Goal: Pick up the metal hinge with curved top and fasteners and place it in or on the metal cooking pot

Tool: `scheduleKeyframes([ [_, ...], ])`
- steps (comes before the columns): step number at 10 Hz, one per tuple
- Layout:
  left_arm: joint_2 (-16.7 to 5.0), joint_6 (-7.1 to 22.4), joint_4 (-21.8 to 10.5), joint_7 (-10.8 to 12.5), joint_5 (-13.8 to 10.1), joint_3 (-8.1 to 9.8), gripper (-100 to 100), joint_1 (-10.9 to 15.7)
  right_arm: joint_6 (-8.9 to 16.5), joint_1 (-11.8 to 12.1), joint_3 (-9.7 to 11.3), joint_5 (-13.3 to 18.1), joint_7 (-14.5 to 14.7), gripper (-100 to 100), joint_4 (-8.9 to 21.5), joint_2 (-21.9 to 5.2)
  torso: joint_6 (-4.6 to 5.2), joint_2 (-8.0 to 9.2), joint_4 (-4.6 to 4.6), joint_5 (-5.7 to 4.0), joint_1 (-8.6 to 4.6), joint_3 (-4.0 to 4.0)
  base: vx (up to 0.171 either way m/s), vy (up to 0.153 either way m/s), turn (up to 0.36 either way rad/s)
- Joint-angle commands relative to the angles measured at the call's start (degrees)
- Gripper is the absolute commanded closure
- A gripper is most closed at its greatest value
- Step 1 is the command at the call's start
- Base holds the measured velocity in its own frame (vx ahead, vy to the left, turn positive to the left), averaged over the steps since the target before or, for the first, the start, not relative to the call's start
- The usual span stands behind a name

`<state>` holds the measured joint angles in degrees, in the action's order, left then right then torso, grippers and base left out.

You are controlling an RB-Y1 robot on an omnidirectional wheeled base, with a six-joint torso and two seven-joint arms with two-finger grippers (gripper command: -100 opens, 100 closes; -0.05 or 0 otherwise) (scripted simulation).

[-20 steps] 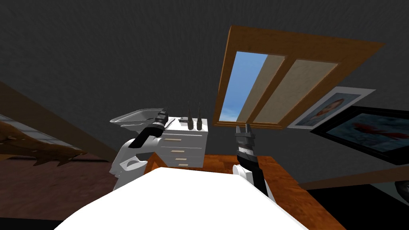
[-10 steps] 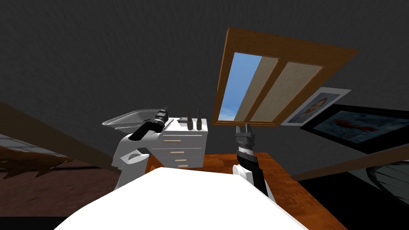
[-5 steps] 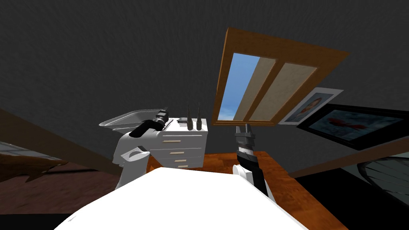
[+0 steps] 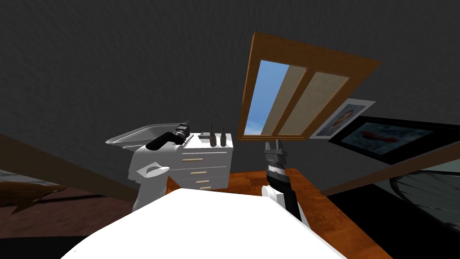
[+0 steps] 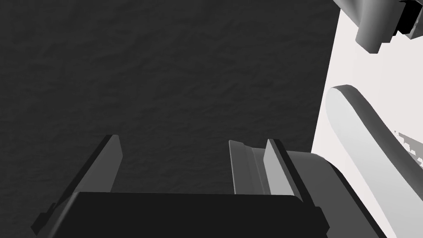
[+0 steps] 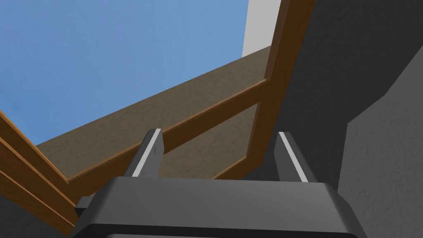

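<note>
On top of the white drawer cabinet (image 4: 220, 158), the small dark hinge (image 4: 205, 134) is lying just right of the left gripper (image 5: 174, 139), outside its spread jaws; the right gripper (image 6: 219, 132) is hovering farther right, jaws likewise spread.

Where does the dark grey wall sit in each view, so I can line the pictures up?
Head view: the dark grey wall spans the top, behind the white drawer cabinet and the wooden window frame.
Left wrist view: it lies behind the open left tool.
Right wrist view: it lies beside the window frame, past the open right tool.
Shared landmark: the window frame, in the head and right wrist views.
</note>
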<state>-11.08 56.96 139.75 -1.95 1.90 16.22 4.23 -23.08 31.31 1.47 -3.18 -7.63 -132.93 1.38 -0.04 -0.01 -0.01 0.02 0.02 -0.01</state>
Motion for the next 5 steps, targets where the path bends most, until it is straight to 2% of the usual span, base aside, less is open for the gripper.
scheduleKeyframes([
  [1, -0.5, 2.9, -0.3, 0.8, -0.2, 0.31, -100, 1.8, 0.0, 0.0, 0.0, 0.0, 0.0, 0, 0.0, 0.0, 0.00, 0.00, 0.00, 0.00, 0.00, 0.00, -0.007, 0.011, -0.060],
  [3, -0.5, 5.3, -0.3, 0.8, -0.2, 0.31, -100, 1.8, 0.0, 0.0, 0.0, 0.0, 0.0, 0, 0.0, 0.0, 0.00, 0.00, 0.00, 0.00, 0.00, 0.00, -0.003, 0.005, -0.019],
  [4, -1.1, 7.5, -0.5, 1.5, -0.5, 0.58, -100, 3.4, 0.0, 0.0, 0.0, 0.0, 0.0, 0, 0.0, 0.0, -0.01, 0.00, 0.00, 0.00, -0.02, 0.00, -0.004, 0.003, -0.067],
  [5, -1.1, 9.0, -0.5, 1.5, -0.5, 0.58, -100, 3.4, 0.0, 0.0, 0.0, 0.0, 0.0, 0, 0.0, 0.0, 0.01, -0.01, 0.00, -0.01, -0.02, 0.00, -0.004, 0.006, -0.040],
])
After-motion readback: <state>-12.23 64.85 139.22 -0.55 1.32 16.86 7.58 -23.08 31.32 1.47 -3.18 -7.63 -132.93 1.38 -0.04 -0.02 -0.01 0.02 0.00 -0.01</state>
